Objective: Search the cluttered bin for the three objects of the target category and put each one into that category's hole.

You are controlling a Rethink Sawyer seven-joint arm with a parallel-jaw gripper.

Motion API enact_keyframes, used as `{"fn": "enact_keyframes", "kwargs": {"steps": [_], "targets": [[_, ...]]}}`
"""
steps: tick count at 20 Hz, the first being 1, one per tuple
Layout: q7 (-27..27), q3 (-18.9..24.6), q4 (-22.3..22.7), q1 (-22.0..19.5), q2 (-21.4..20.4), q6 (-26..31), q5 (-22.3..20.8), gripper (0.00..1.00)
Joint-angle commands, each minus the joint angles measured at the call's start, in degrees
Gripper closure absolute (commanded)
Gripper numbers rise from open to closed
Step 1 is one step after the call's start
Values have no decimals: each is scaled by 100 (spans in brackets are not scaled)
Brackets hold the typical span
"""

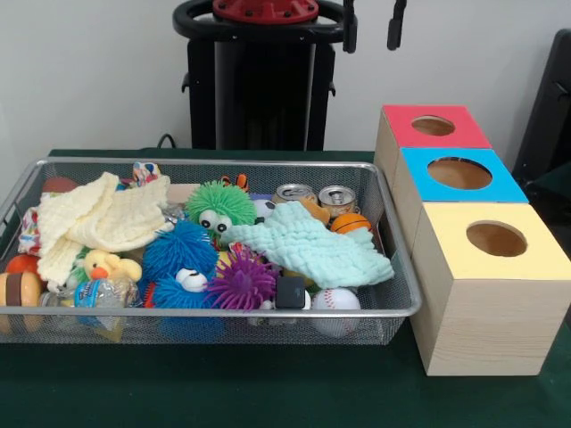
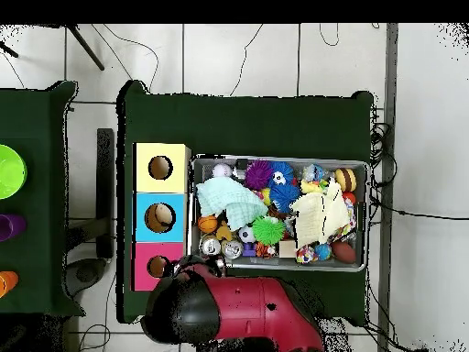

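Gripper (image 1: 373, 25): only two dark fingertips show at the front view's top edge, set apart with nothing between them, so the jaws stand open; it hangs above the table's far edge, well clear of the bin (image 1: 393, 234). Bin: sits on the green table (image 1: 268, 392), filling its middle; boxes stand just beside it in a row. Red box hole (image 1: 434, 126): farthest of the three, nearest the pedestal. Duck (image 1: 106, 265): near corner of the bin, partly under a cream cloth (image 1: 98, 218). Tiger (image 1: 236, 182): at the far wall, mostly hidden behind a green fuzzy ball (image 1: 219, 205).
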Motion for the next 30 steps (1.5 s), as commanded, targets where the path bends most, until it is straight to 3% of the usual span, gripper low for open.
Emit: {"fn": "enact_keyframes", "kwargs": {"steps": [1,9,16,25,30], "targets": [[-1257,869,97,-453,381,233,-503,0],[-1319,1295,-55,-865,685,158,-979,0],[-1007,1490,-171,-980,1091,-35,-1463,0],[-134,1290,-77,-643,1247,-292,-1775,0],[164,1079,-84,-558,1595,-594,-1953,0]]}}
